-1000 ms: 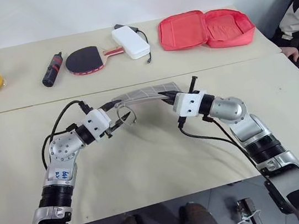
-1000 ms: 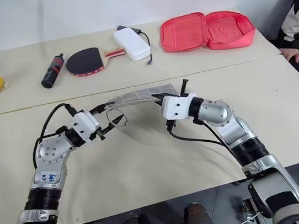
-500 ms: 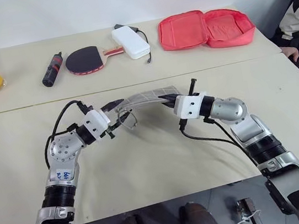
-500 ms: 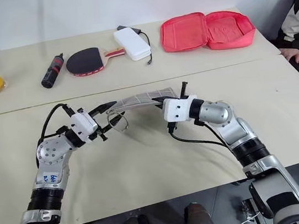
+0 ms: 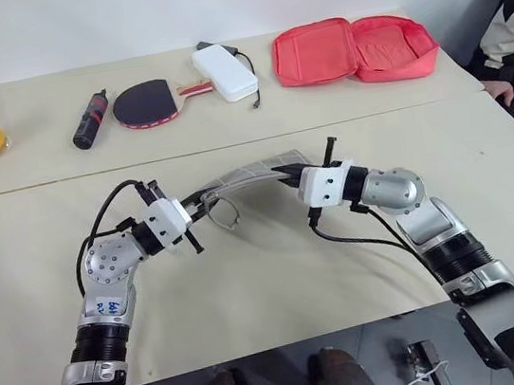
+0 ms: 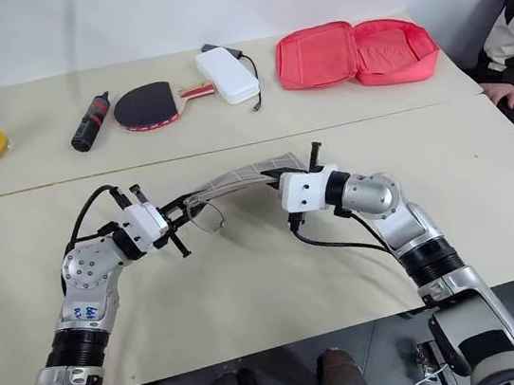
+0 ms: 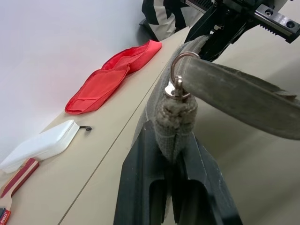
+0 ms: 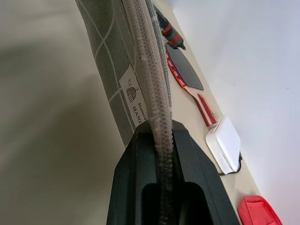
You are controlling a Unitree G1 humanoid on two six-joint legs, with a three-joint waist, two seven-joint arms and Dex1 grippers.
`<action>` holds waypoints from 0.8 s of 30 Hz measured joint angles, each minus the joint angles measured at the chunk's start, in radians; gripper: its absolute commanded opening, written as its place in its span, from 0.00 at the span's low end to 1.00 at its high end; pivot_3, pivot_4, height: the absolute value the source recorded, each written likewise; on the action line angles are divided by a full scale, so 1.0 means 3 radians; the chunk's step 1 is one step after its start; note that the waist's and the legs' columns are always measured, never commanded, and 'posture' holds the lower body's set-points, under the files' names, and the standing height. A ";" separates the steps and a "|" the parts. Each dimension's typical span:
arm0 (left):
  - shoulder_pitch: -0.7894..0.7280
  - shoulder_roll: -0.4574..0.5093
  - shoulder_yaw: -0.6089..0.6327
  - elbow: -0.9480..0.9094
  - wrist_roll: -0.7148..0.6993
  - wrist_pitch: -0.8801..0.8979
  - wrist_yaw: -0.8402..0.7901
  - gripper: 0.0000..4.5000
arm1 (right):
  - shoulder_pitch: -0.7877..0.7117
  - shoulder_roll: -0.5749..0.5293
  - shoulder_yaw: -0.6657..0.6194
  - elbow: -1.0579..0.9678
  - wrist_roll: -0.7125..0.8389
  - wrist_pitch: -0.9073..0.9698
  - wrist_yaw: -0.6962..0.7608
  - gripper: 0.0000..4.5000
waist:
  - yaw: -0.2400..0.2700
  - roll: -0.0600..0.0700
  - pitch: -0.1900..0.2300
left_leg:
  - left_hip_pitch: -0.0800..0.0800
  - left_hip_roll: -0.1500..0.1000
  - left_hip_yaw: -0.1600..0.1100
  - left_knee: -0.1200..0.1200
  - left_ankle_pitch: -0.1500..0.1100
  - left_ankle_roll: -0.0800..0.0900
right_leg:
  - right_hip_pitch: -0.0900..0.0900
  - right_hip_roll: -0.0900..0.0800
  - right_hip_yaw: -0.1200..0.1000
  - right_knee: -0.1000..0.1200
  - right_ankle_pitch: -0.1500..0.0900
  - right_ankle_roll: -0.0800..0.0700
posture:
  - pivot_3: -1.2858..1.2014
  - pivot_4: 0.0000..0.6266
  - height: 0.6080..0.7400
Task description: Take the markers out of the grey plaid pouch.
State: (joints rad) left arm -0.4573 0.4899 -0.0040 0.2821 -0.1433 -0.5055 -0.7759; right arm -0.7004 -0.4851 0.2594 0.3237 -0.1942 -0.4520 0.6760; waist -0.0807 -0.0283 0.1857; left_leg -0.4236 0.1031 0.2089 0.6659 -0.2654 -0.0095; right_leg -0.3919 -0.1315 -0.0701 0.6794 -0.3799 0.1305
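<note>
Now the soft grey plaid fabric pouch [image 5: 252,171] hangs stretched above the middle of the near tabletop [image 5: 280,285], the left gripper [image 7: 174,154] pinching its corded end and the right gripper [image 8: 158,154] pinching its zip edge. Keep the left pinch firm and open the right gripper to let go of the zip edge. No marker shows; presumably inside

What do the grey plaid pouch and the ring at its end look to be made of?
The grey plaid pouch looks like soft woven fabric, matte: it sags between the hands and shows a sewn label. The small ring looks like polished metal, probably steel, since it glints.
</note>
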 measured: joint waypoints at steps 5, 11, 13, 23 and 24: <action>0.0003 -0.0006 -0.0003 0.0002 0.0079 -0.0004 0.0048 0.00 | 0.0053 -0.0014 -0.0005 -0.0004 0.0196 0.0175 0.0224 0.34 | 0.0003 0.0000 0.0000 | 0.0000 0.0000 0.0000 0.0000 0.0000 0.0000 | 0.0000 0.0000 0.0000 0.0000 0.0000 0.0000 | 0.52 0.24 1.00; -0.0003 -0.0024 -0.0049 0.0013 0.0529 -0.0250 0.0389 0.00 | 0.0422 0.0040 -0.0355 -0.0729 0.1266 0.1209 0.0535 0.48 | 0.0033 0.0000 0.0000 | 0.0000 0.0000 -0.0005 -0.0002 0.0000 0.0001 | 0.0001 0.0001 0.0000 -0.0002 0.0000 0.0000 | 0.52 0.24 1.00; -0.0002 -0.0037 -0.0088 0.0013 0.0696 -0.0309 0.0493 0.00 | 0.0573 0.0058 -0.0500 -0.1058 0.1714 0.1676 0.0567 0.48 | 0.0056 0.0000 0.0000 | 0.0000 -0.0001 -0.0004 -0.0001 0.0000 0.0001 | 0.0002 0.0001 0.0000 -0.0002 0.0000 0.0000 | 0.52 0.24 1.00; 0.0137 -0.0219 -0.0312 -0.0114 0.0896 -0.0202 0.0723 0.00 | 0.1122 -0.0196 -0.0385 -0.2068 0.2573 0.3343 0.0504 0.48 | 0.0167 -0.0003 -0.0002 | 0.0000 0.0000 -0.0001 0.0003 -0.0003 0.0005 | 0.0002 0.0000 0.0000 -0.0004 0.0000 -0.0001 | 0.52 0.24 1.00; 0.0133 -0.0222 -0.0320 -0.0114 0.0898 -0.0196 0.0726 0.00 | 0.1130 -0.0099 -0.0338 -0.2016 0.2524 0.3353 0.0422 0.48 | 0.0164 -0.0003 -0.0002 | 0.0000 0.0000 0.0001 0.0004 -0.0003 0.0005 | 0.0000 0.0000 0.0001 -0.0003 0.0000 -0.0001 | 0.52 0.24 1.00</action>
State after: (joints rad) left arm -0.4174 0.4232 -0.1000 0.2477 0.1262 -0.5642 -0.5582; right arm -0.3614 -0.5150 0.1581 -0.2811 0.5630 0.5538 0.8027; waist -0.0314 -0.0293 0.1851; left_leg -0.4237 0.1032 0.2091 0.6671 -0.2662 -0.0080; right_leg -0.3917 -0.1314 -0.0700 0.6786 -0.3799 0.1303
